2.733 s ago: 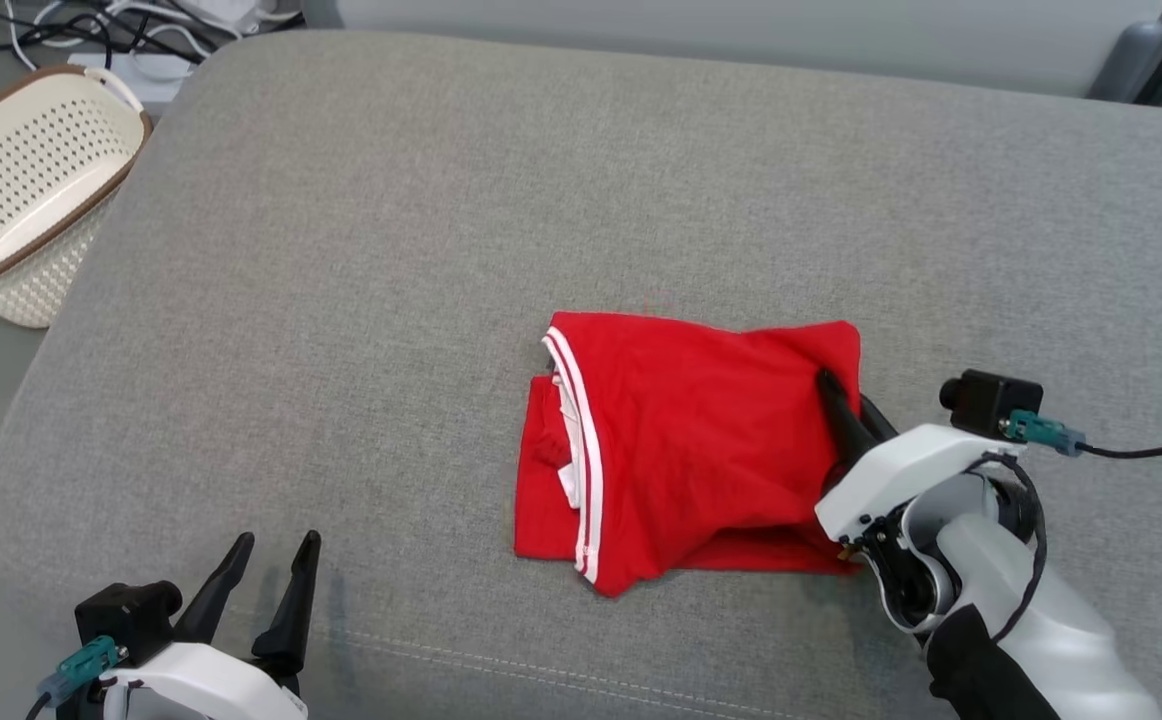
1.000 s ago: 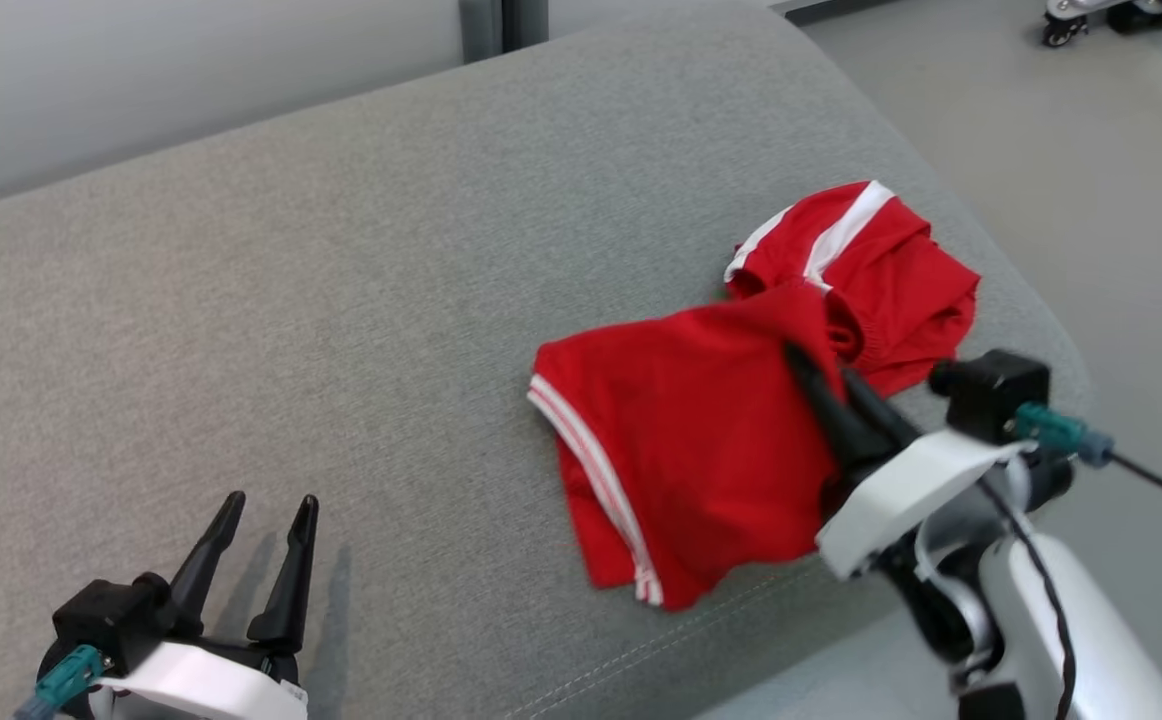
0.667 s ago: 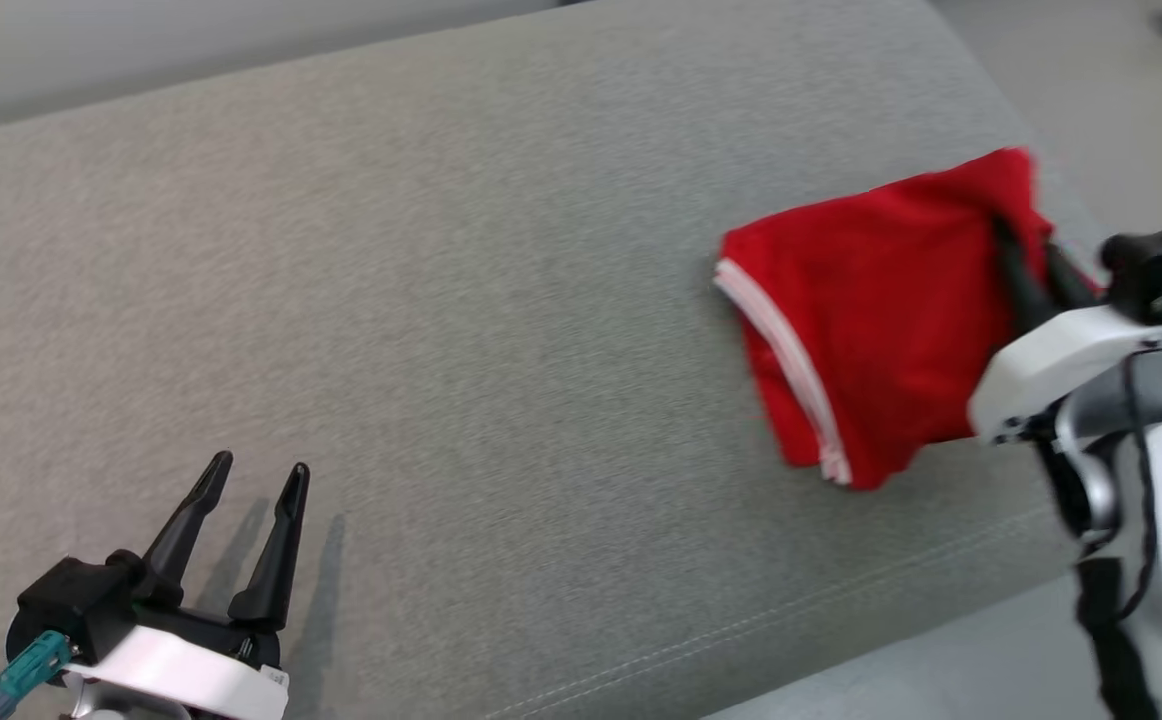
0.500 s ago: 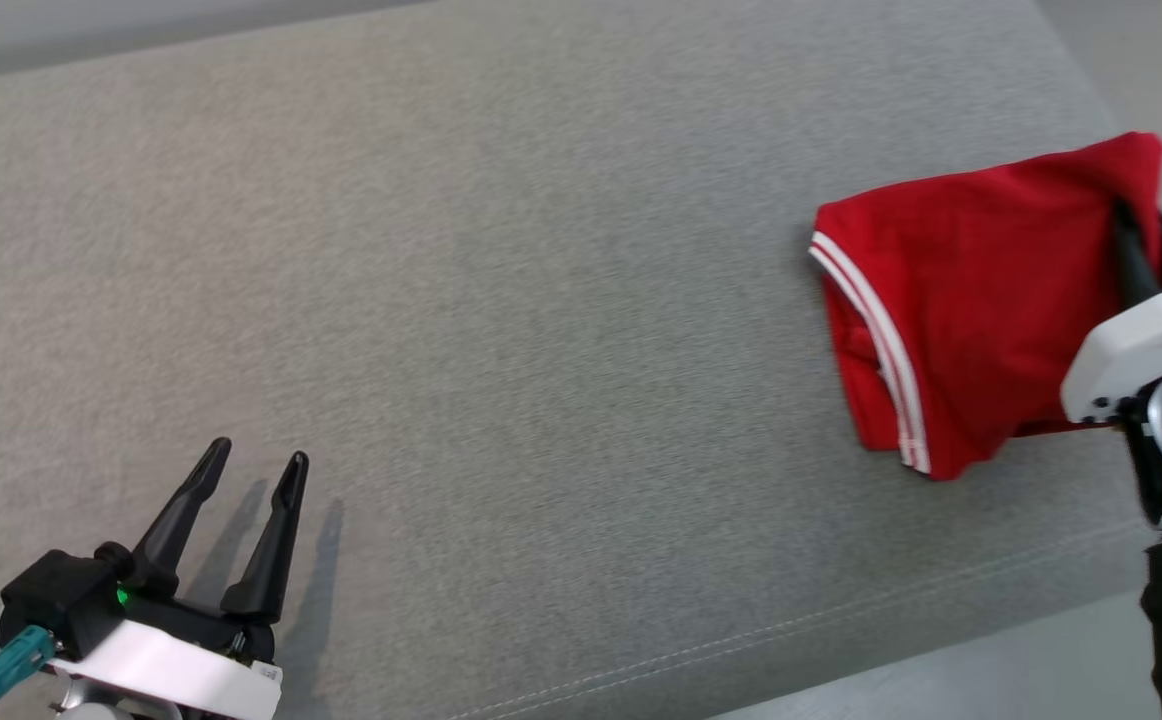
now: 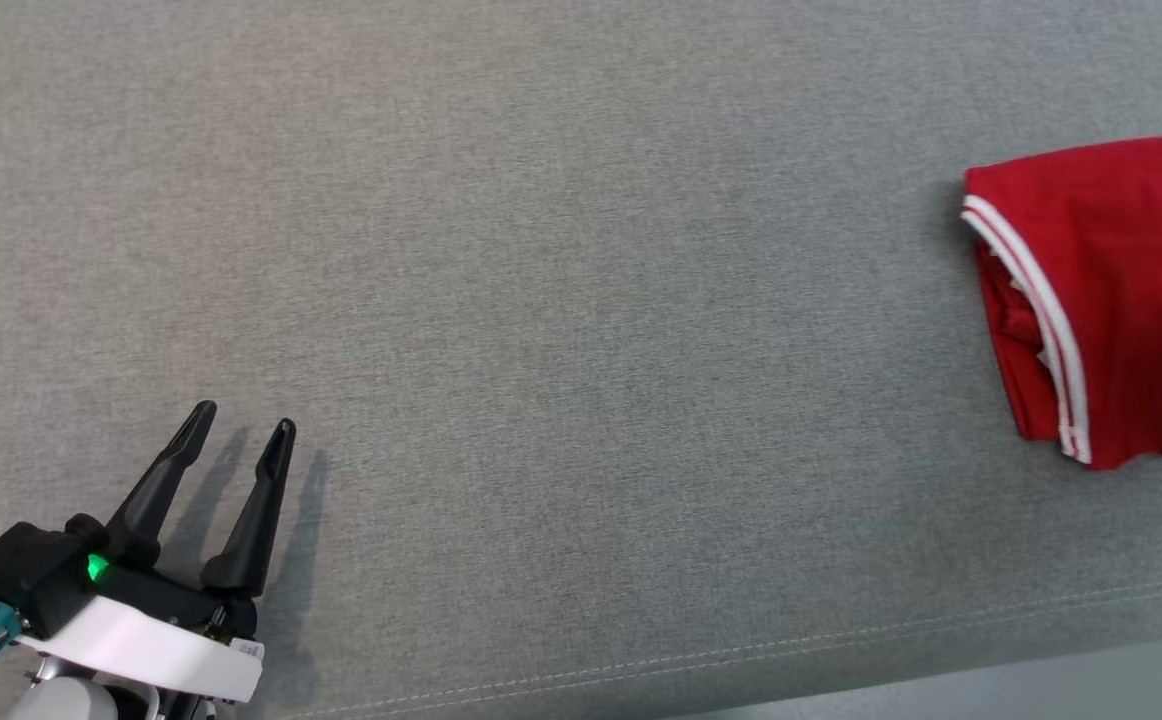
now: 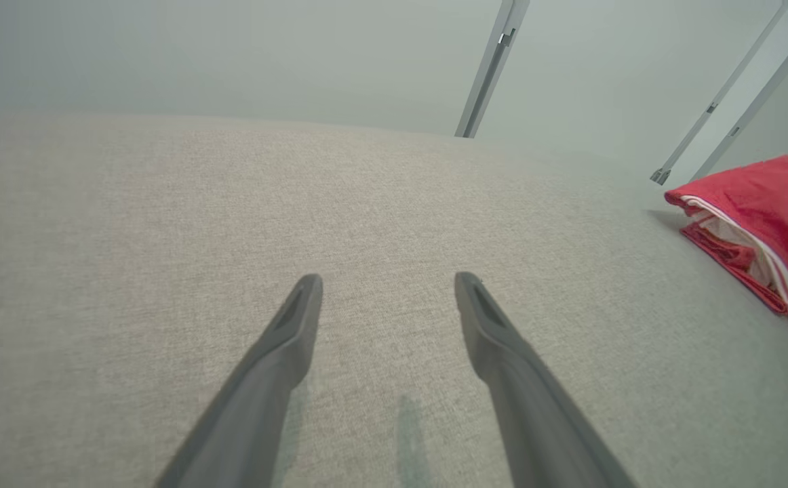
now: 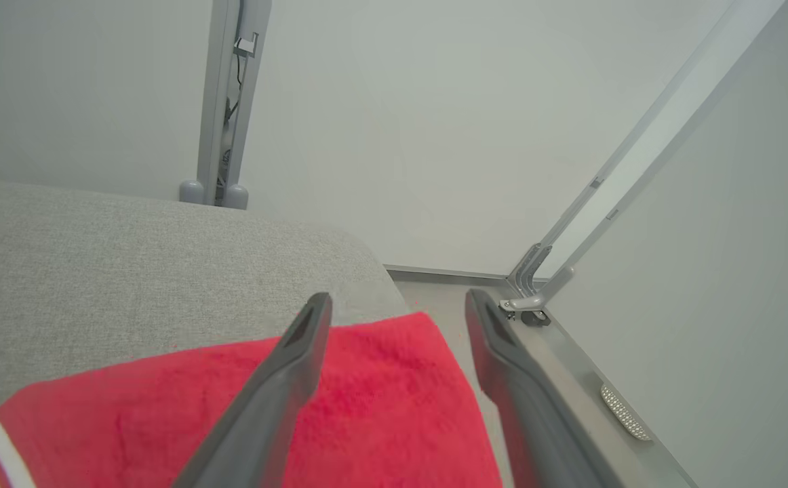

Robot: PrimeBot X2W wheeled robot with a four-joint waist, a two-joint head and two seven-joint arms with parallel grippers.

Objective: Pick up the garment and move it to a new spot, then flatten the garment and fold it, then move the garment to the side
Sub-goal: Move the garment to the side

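The red garment [image 5: 1106, 290] lies as a folded packet at the far right of the grey sofa cushion [image 5: 541, 300], with 2 white stripes running along its open edge, and the border of the head view cuts off part of it. In the right wrist view it sits close to the rounded end of the cushion, with the floor [image 7: 448, 298] just beyond. The right pincer [image 7: 399, 297] hangs over the garment with its 2 fingers apart. Nothing is between them, and the cloth lies flat under them, so I judge that the garment is released and rests by its own weight. The left pincer [image 5: 243, 417] is at the near left of the cushion, low over the fabric, also with fingers apart and empty, well apart from the garment. From how things lie, the picking up, the flattening and the folding look done, because the piece is in layers and not spread out. The last step, putting it to the side, seems done too or very nearly. The fold is not perfectly tidy: in the left wrist view some inner layers and a pale lining show at the open edge. What is left, in my opinion, is only to draw the right arm away without catching the top layer.
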